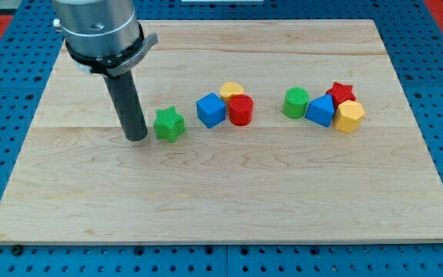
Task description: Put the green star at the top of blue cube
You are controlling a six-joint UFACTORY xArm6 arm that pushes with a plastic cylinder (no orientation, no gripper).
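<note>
While my tip rests on the wooden table, it stands just beside the green star, on the star's left in the view; whether they touch I cannot tell. No jaws exist on this rod. Right of the star sits the blue cube, close against a yellow block and a red cylinder. Farther right cluster a green cylinder, a blue block, a red star and a yellow hexagonal block.

My tip just left of green star, blue cube beyond
</note>
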